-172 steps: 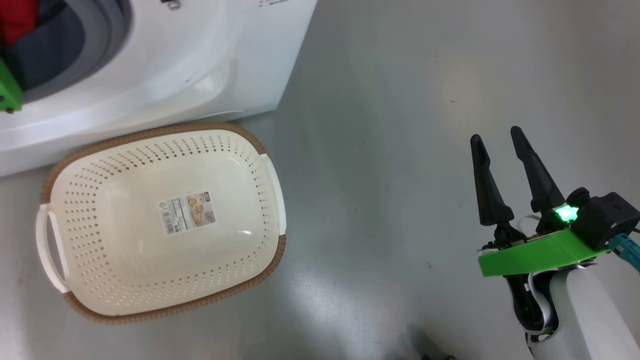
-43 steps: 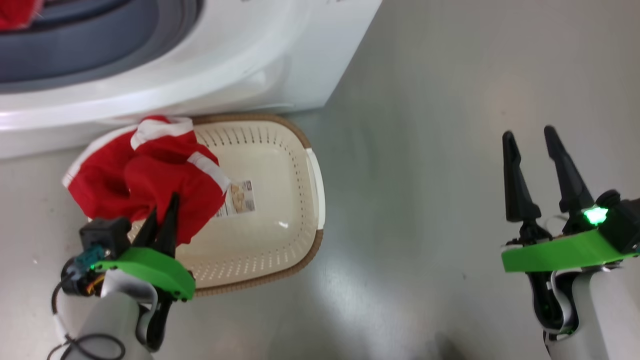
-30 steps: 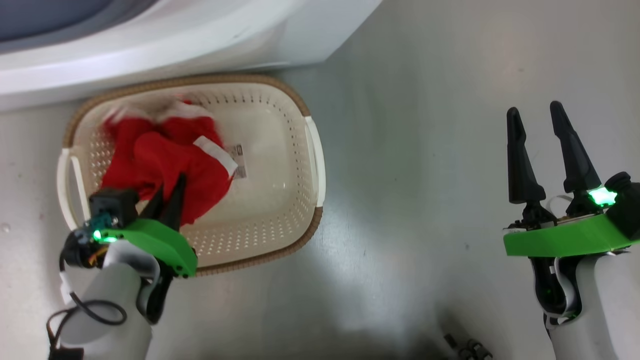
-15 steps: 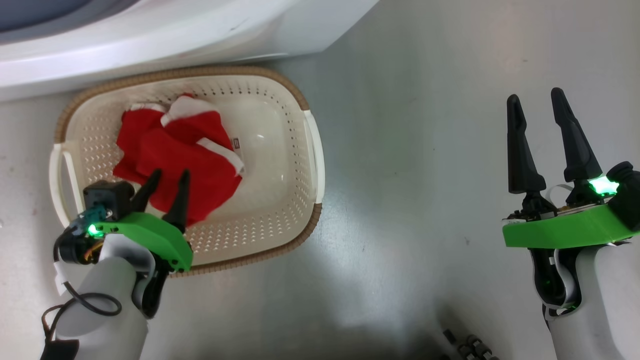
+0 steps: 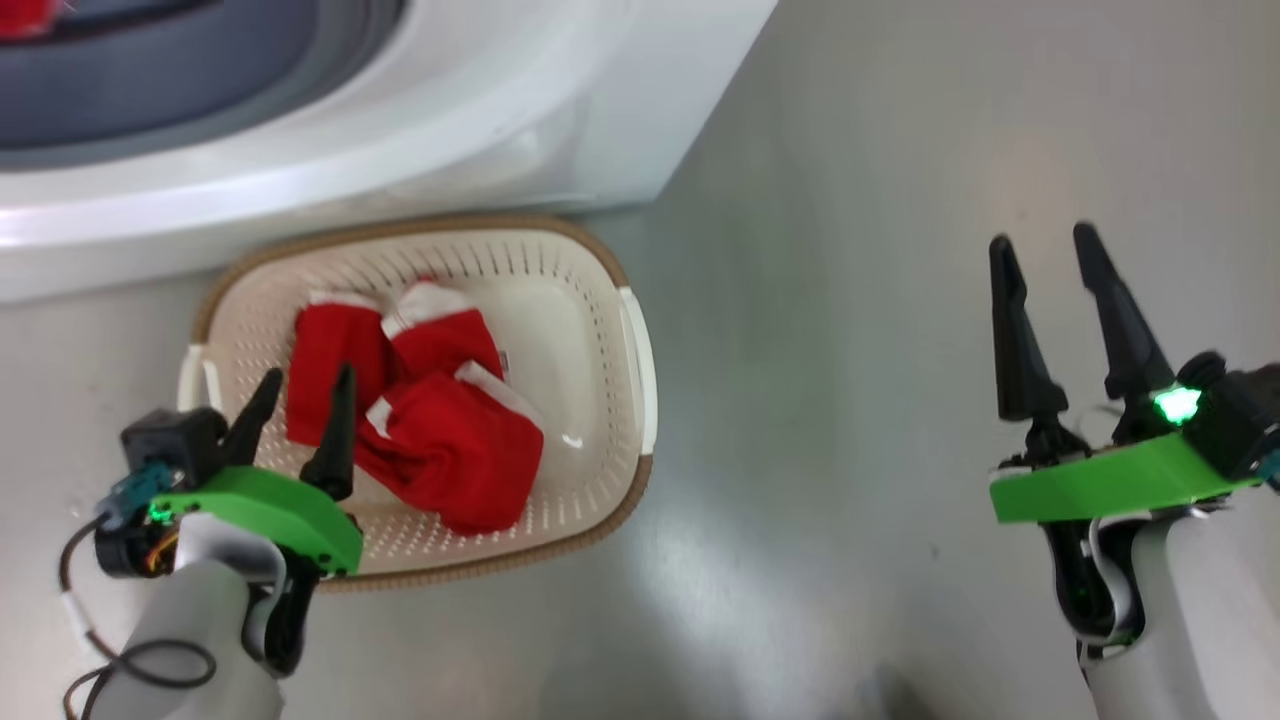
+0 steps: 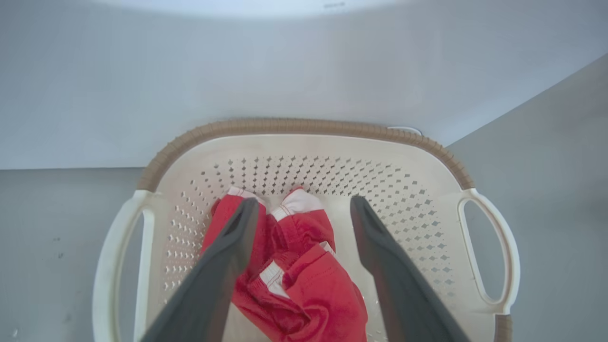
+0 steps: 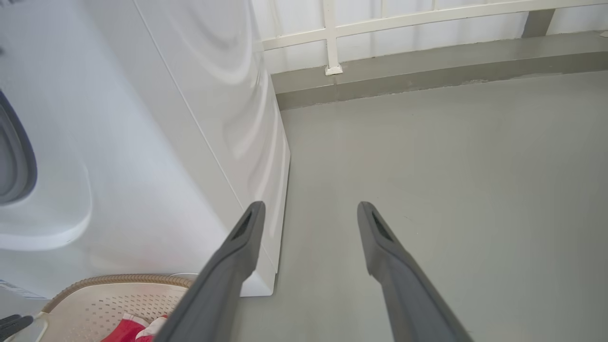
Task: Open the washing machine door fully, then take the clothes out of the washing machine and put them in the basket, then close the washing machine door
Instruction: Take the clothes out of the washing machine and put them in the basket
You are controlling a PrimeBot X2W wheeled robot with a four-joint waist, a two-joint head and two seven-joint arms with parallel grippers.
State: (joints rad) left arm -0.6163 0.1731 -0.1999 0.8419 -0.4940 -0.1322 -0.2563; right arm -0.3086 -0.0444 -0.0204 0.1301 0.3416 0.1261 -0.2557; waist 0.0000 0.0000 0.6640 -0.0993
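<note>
— Left side?
— My left gripper (image 5: 308,373) sits at the lower left of the head view, above the near-left part of the basket (image 5: 420,225). Fingers spread wide, gripping nothing. In the left wrist view both fingers rise from the bottom edge, with red cloth between and under them. The finger at left overlaps the cloth's edge. Contact or not: cannot tell.

— The clothes?
— The clothes (image 5: 450,450) are a red bundle with white bands, crumpled on the basket floor. They lie left of centre in the head view, across the basket's left and middle. The right part of the basket floor is plain cream. A red scrap (image 5: 20,12) shows at the very top left corner, inside the machine's opening.

— Basket position?
— On the grey floor (image 5: 850,300), its brown rim just beside the front of the washing machine (image 5: 450,110), which takes up the upper left. The grey gasket (image 5: 200,120) curves across the top left.

— Right side?
— My right gripper (image 5: 1041,237) is at the right of the frame, well apart from the basket, over the floor. Fingers spread, empty. Its wrist view has the machine's white side at left, a corner of basket and red cloth at bottom left, and a white railing (image 7: 332,33) along the top.
</note>
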